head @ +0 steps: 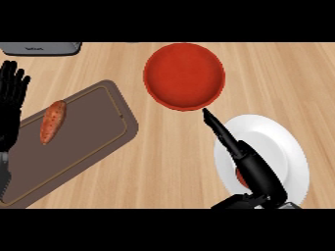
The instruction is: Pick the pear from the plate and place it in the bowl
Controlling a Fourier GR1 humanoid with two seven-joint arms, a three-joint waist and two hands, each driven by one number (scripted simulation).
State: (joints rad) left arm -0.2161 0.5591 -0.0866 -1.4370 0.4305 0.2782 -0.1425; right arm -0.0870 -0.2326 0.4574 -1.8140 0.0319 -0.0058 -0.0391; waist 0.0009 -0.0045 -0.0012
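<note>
The right hand (251,169) lies over the white plate (286,147) with one finger stretched toward the red bowl (183,76) and something reddish beneath the hand, probably the pear (240,179), which is mostly hidden. The fruit is still on the plate and has yet to be carried over the bowl's rim. The left hand (3,105) rests open beside the cutting board (76,147), which holds a sweet potato (52,121).

Deep red round bowl (184,76) upright on pale wooden worktop (300,78), nothing inside. Just beside it toward the near right, glossy white round plate (275,147). Pear mostly hidden; only a reddish patch (240,179) visible on the plate's near-left part.
</note>
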